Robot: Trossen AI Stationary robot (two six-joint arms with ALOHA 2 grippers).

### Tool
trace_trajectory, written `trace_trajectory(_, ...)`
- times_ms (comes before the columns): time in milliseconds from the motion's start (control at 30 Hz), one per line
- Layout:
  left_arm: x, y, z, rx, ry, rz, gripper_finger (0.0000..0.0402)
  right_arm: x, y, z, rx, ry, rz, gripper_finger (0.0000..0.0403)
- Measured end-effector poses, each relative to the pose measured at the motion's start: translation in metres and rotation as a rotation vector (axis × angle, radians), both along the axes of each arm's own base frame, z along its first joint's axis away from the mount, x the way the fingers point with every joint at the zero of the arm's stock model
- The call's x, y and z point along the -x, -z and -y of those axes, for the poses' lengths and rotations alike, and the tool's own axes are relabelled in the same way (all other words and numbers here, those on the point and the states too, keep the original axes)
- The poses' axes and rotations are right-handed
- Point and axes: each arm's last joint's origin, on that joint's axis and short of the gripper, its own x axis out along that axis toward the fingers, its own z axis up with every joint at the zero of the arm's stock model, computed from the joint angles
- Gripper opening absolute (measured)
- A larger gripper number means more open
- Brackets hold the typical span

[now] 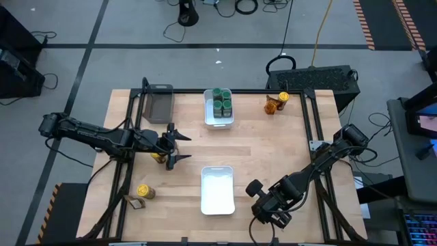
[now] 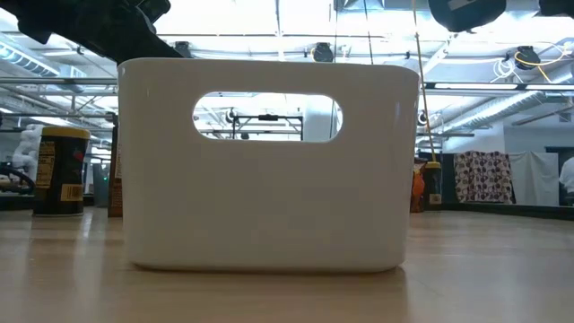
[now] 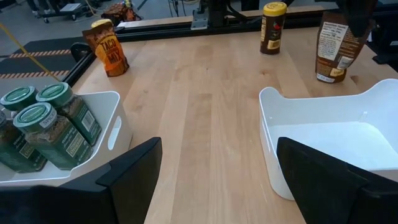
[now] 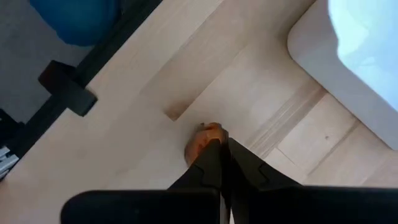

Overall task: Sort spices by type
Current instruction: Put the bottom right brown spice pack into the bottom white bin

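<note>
**Left jaws spread over a jar, right jaws pressed together at the tabletop's edge**

The left gripper (image 1: 179,145) hung with its jaws spread wide, nothing between them. Just behind and under it stood a yellow-lidded jar (image 1: 158,157), partly hidden by the arm. Ahead of the jaws, to one side, sat the far white bin (image 1: 219,123) holding the green-lidded jars (image 3: 43,127), packed close together. Ahead to the other side lay the near white bin (image 3: 329,140), with no spices in it. Farther out past the jaws, at the tabletop's far corner, an orange-brown packet (image 3: 109,48) and another yellow-lidded jar (image 3: 272,28) stood just beside each other. In front of the left arm, toward the front edge, a third yellow-lidded jar (image 1: 143,190) stood next to a brown packet (image 1: 134,202). A dark grey tray (image 1: 158,104) lay at the back of the tabletop (image 1: 266,150).

The right gripper (image 4: 222,151) had its jaws pressed together, pointing down near the front edge with a small orange-brown thing at their tips, the near bin just off to one side.
</note>
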Motion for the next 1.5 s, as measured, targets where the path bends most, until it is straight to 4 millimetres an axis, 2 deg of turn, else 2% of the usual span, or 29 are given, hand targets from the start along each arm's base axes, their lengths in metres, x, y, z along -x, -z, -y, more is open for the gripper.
trace_trajectory(600,0.0001,0.0002,-0.0001,0.0,0.0,-0.001,0.0322,0.0003,0.0001,0.0002,0.004,0.003,-0.002,0.0)
trace_trajectory(800,0.0001,0.0002,-0.0001,0.0,0.0,-0.001,0.0322,0.0014,0.0007,0.0012,-0.01,0.115,-0.041,0.0005)
trace_trajectory(1500,0.0001,0.0002,0.0,0.0,0.0,-0.002,0.0322,0.0068,0.004,0.0061,0.067,0.104,-0.077,0.0124)
